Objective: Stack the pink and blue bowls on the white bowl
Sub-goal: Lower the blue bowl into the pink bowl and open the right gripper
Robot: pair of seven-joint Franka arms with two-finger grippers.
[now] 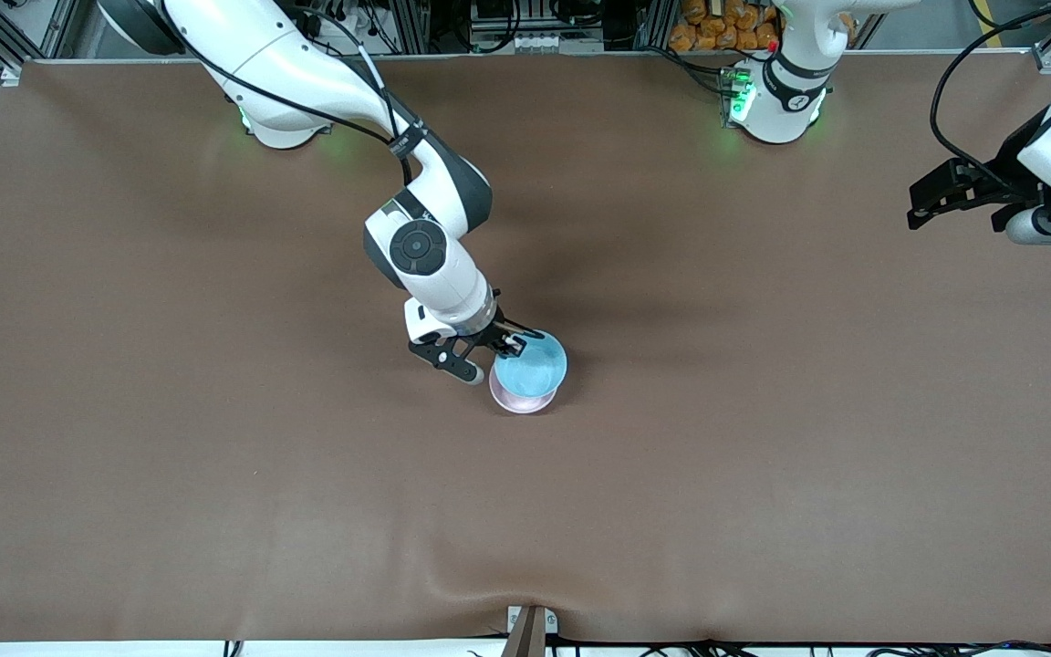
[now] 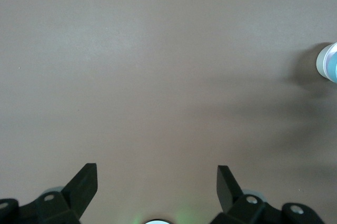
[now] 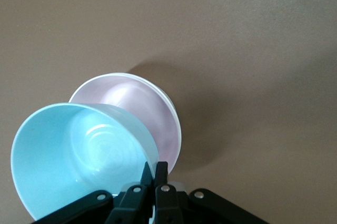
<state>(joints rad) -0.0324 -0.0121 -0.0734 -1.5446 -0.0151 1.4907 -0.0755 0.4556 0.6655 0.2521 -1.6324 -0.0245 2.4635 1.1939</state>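
My right gripper (image 1: 512,345) is shut on the rim of the light blue bowl (image 1: 532,365) and holds it tilted, partly over the pale pink bowl (image 1: 522,402) in the middle of the table. In the right wrist view the fingers (image 3: 161,169) pinch the blue bowl's (image 3: 79,155) rim, with the pink bowl (image 3: 147,110) just below it. A thin white edge (image 3: 170,104) under the pink rim looks like the white bowl, otherwise hidden. My left gripper (image 1: 918,208) waits open and empty over the table's left-arm end, and its own view shows it (image 2: 157,182) over bare mat.
The brown mat (image 1: 763,438) covers the whole table. The bowl stack shows small at the edge of the left wrist view (image 2: 329,61). A small clamp (image 1: 530,628) sits at the table edge nearest the front camera.
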